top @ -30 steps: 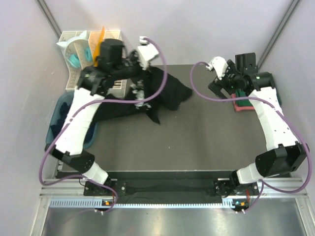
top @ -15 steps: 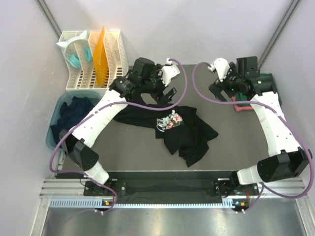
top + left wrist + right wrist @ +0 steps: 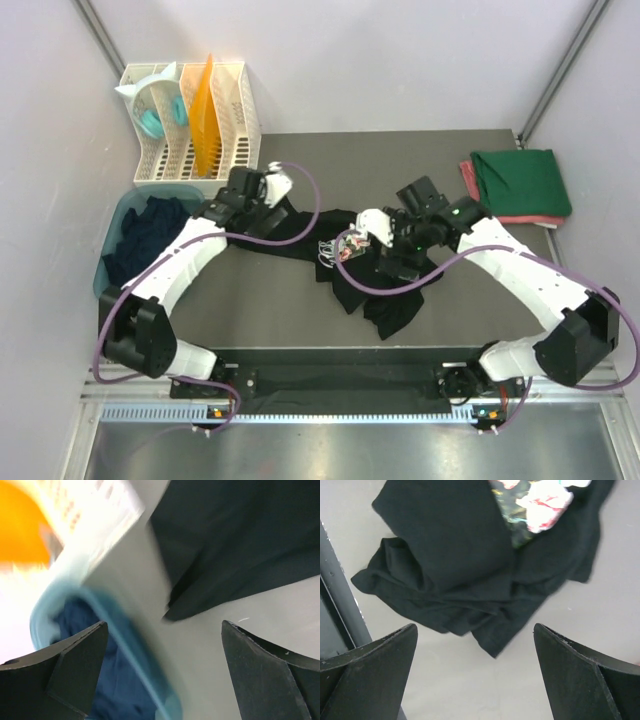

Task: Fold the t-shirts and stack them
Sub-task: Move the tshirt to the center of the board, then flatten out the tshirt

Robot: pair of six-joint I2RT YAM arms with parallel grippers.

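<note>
If you close your right gripper [image 3: 475, 627] where it hangs now, I judge you will pinch only air above the black shirt [image 3: 450, 555] and lift nothing. Its jaws stand wide apart with nothing between them, and the wrist view shows no cloth touching them.

Your left gripper [image 3: 164, 625] is also spread wide and empty, over the shirt's left end and near the tub [image 3: 131, 647]. A careless reach there could catch the tub's rim or drag cloth off the left edge of the table [image 3: 250, 310].

The black shirt lies crumpled mid-table, trailing toward the near edge, with its print [image 3: 540, 495] showing among the creases. The green shirt [image 3: 520, 180] sits folded on a pinkish-red shirt [image 3: 467, 178] at the far right corner. Dark blue cloth [image 3: 145, 225] fills the tub at the left edge.
</note>
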